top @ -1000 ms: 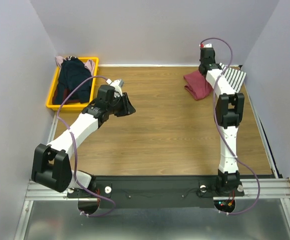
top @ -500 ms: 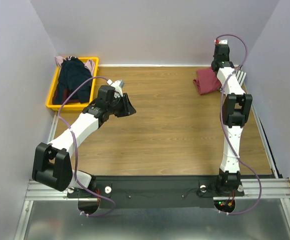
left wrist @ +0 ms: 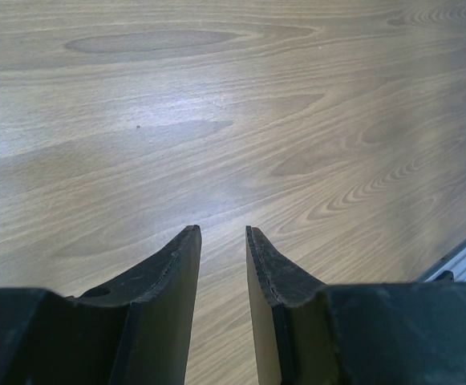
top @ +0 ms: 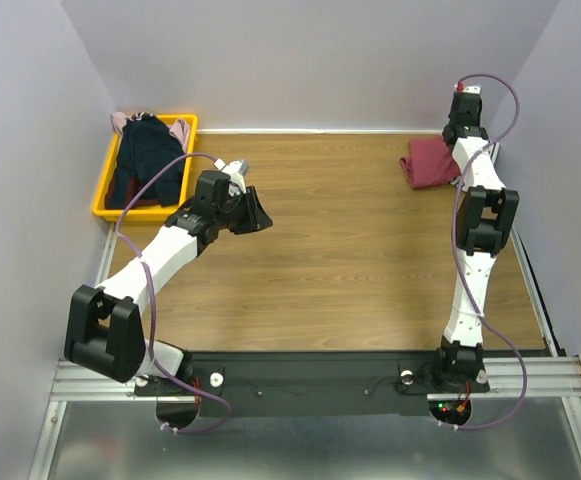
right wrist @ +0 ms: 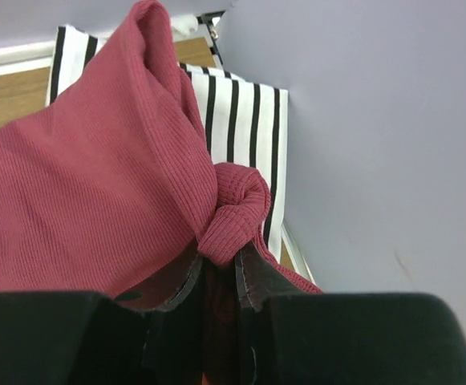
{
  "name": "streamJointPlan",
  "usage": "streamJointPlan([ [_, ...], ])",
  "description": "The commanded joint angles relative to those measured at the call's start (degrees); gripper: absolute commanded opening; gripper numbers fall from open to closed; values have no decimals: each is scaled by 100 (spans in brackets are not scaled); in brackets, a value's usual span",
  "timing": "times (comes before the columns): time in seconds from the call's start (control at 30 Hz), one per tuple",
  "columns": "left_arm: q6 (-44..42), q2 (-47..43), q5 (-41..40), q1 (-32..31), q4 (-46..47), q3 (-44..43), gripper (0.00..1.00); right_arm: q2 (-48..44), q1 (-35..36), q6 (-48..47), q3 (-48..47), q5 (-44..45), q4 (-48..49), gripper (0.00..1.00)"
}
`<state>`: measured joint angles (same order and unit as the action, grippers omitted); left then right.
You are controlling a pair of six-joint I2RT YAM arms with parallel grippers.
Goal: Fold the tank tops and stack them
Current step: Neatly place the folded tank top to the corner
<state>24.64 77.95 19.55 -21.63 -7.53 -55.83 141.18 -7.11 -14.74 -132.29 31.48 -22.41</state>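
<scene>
One dark red tank top (right wrist: 96, 184), ribbed, bunched

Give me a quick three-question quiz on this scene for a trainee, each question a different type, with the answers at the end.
1. True or false: the left gripper is shut on cloth.
2. Which item is pinched in the right gripper?
A) dark red tank top
B) striped tank top
C) navy tank top
3. Fill in the blank: seen from the top camera, the yellow bin stands at the far ____ side of the robot.

Key: 1 false, it is open over bare wood; 2 A; 3 left.
</scene>
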Motion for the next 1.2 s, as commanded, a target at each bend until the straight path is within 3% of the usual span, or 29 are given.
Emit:
streamJointPlan([
  [0.0, -109, 36, 137, 18, 199, 90, 40, 14, -44, 191, 133, 103, 273, 19],
  [0.03, -109, 27, 137, 18, 199, 108, 41, 6, -44, 252, 168, 130, 264, 27],
  [0.07, -109, 27, 145, 18, 208, 108, 41, -38, -44, 270, 203, 165, 264, 47],
  [0.17, -100, 36, 172, 18, 226, 108, 41, -196, -44, 375, 344, 287, 264, 78],
  [0.27, -100, 18, 189, 18, 234, 108, 41, -424, -44, 481, 476, 437, 255, 87],
  [0.5, -91, 9, 216, 27, 261, 125, 41, -1013, -44, 1086, 994, 464, 106, 91],
  [0.8, -91, -131, 163, 27, 287, 143, 41, -2435, 70, 2335, 2206, -729, -149, 92],
  [1.0, -118, -350, 119, 45, 270, 117, 41, -3482, 596, 2889, 3471, -1206, -132, 92],
  [1.17, -162, -614, -83, 45, 235, 152, 41, -4607, 1580, 3127, 4561, -1163, 70, 92],
])
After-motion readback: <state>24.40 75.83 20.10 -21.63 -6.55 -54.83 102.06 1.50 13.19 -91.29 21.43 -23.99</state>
